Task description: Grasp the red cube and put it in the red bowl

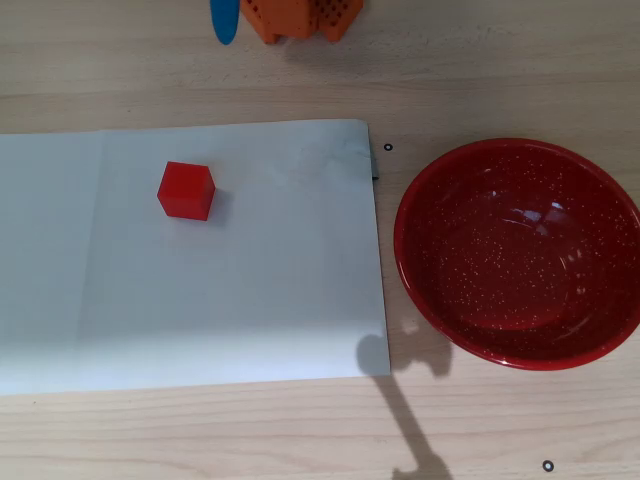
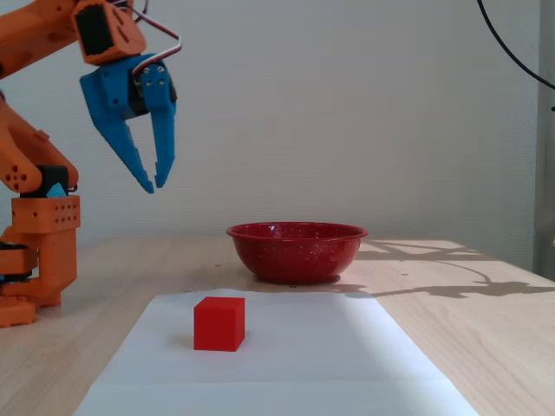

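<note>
1. In the fixed view, the end effector (image 2: pixel 153 184) hung high above the surface (image 2: pixel 486 347), its two blue fingers (image 2: pixel 121 139) pointing downward and slightly parted, the tips close together. It was released, holding nothing and touching nothing.
2. In the overhead view, only a blue fingertip (image 1: pixel 224 22) and an orange part of the arm (image 1: pixel 300 18) showed at the top edge; the gap between the fingers could not be judged from there.
3. The orange arm base (image 2: pixel 39 251) stood at the left of the fixed view, on the wooden surface.
4. A white paper sheet (image 1: pixel 250 290) lay flat on the surface; the bowl sat just beside its right edge in the overhead view, apparently not touching it.
5. Nothing stood between the cube and the bowl.
6. The red cube (image 1: pixel 186 190) (image 2: pixel 218 323) rested on the sheet, toward its upper left in the overhead view, well apart from the bowl. It was a small, bright-red block with plain matte faces.
7. The red bowl (image 1: pixel 520 250) (image 2: pixel 297 251) stood upright and empty, glossy dark red with fine white speckles, and far wider than the cube.
</note>
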